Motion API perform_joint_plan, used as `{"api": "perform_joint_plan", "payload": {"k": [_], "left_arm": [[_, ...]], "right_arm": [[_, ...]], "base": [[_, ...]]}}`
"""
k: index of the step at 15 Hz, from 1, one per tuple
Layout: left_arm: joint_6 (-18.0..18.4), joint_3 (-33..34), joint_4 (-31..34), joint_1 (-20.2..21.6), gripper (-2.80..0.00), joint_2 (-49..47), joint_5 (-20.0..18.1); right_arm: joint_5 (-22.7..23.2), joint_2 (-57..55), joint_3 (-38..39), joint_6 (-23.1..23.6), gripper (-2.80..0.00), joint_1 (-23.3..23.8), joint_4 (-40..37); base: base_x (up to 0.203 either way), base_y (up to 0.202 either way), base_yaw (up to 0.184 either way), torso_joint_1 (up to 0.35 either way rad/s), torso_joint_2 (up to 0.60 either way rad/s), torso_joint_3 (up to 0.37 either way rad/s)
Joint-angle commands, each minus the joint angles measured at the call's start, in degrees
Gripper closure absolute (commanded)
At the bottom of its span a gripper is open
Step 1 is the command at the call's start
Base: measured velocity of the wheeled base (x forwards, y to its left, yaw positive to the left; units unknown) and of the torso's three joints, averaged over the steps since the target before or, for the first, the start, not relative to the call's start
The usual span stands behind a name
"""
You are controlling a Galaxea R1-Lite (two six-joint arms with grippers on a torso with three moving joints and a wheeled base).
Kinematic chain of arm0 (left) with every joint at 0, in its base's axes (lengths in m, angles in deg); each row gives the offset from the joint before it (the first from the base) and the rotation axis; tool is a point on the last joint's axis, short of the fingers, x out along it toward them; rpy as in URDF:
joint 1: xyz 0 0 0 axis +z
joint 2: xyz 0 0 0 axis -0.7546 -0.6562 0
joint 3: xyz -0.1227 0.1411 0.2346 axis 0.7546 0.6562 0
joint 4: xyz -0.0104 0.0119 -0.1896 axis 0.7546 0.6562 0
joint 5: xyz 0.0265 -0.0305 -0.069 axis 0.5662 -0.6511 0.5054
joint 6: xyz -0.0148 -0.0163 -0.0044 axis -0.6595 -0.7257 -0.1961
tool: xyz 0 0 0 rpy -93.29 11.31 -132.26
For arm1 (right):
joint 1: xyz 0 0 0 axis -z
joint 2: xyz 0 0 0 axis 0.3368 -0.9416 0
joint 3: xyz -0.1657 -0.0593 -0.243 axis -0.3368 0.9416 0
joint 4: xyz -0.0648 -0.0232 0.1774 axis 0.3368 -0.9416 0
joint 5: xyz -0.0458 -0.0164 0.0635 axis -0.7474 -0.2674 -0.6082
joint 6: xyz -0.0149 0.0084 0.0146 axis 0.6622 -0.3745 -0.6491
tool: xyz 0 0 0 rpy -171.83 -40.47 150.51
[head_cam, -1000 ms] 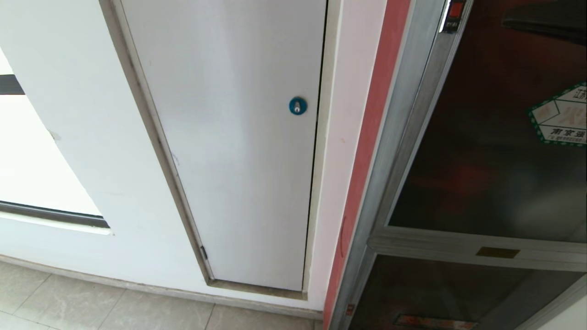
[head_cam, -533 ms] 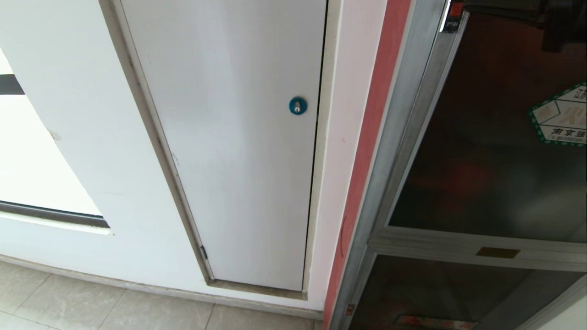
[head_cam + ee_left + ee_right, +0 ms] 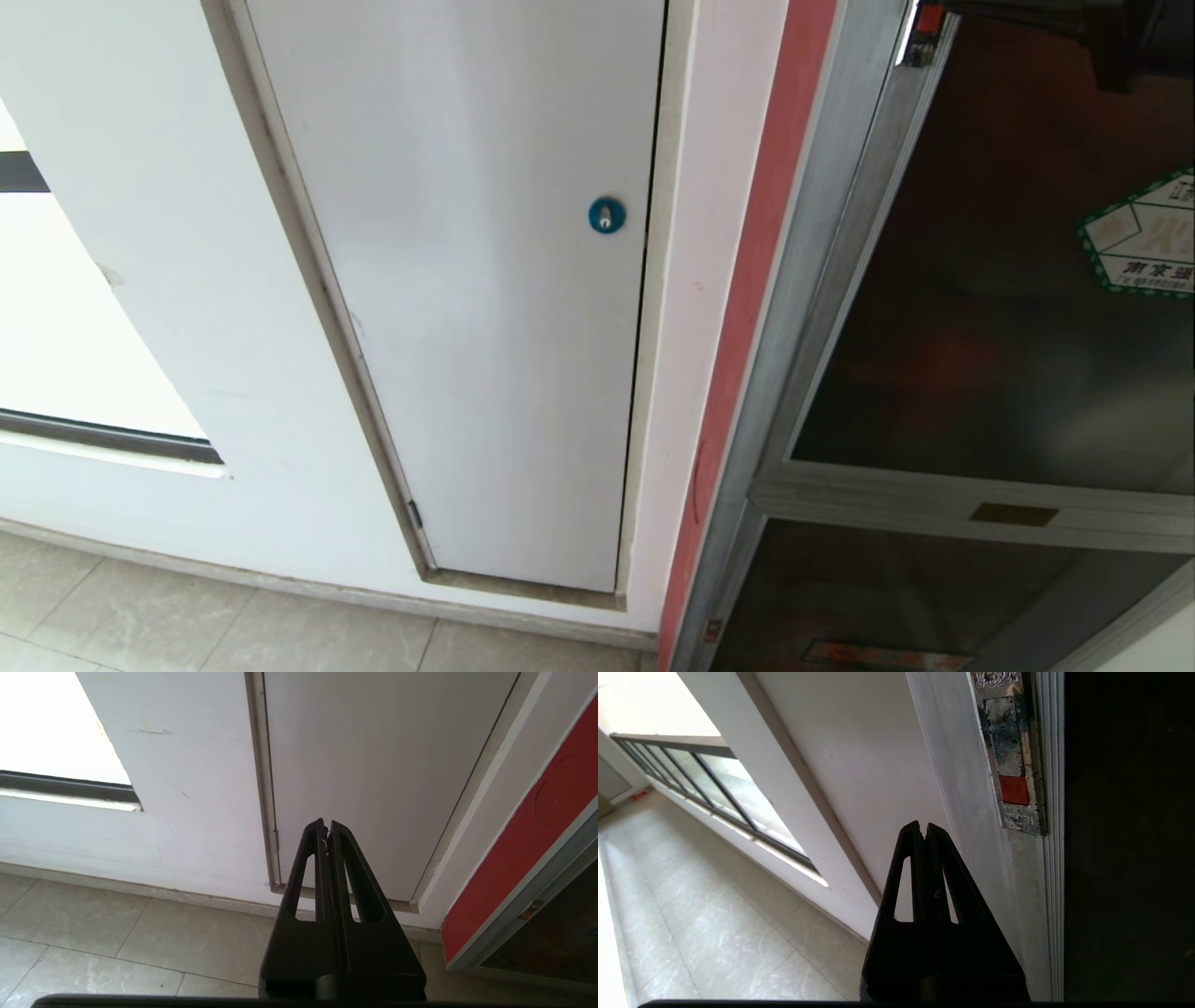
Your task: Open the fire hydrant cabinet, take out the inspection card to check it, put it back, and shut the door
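Fire hydrant cabinet [image 3: 840,280] sat at the right of the head view, silver frame against a red strip on the wall. Door [image 3: 990,308] was the dark glass panel with the green-bordered sticker [image 3: 1141,233]; its latch edge stood flush with the frame. Red latch [image 3: 1014,789] sat in a worn metal plate on the door's silver edge. Inspection card not visible.

Right tool [image 3: 925,830]: fingers fully together, holding nothing. Tip pointed at the silver frame, just beside the latch plate and short of it; contact with the frame couldn't be told. In the head view, only a dark part of the right arm [image 3: 1102,28] showed at the top right corner, in front of the door glass.

Left tool [image 3: 326,826]: fingers also pressed together, empty, hanging low and aimed at the bottom of the white panel [image 3: 467,280] with the blue round lock [image 3: 606,216], clear of it. Grey tiled floor [image 3: 187,616] below.
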Motion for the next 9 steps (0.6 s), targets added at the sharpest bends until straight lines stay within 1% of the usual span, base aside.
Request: {"api": "perform_joint_plan", "payload": {"k": [1, 9], "left_arm": [[0.0, 0.0, 0.0, 0.0, 0.0, 0.0, 0.0], [0.0, 0.0, 0.0, 0.0, 0.0, 0.0, 0.0]], "right_arm": [[0.0, -0.4, -0.2, 0.0, 0.0, 0.0, 0.0], [-3.0, -3.5, -2.3, 0.7, 0.0, 1.5, 0.8]], "base": [[0.0, 0.0, 0.0, 0.0, 0.0, 0.0], [0.0, 0.0, 0.0, 0.0, 0.0, 0.0]]}}
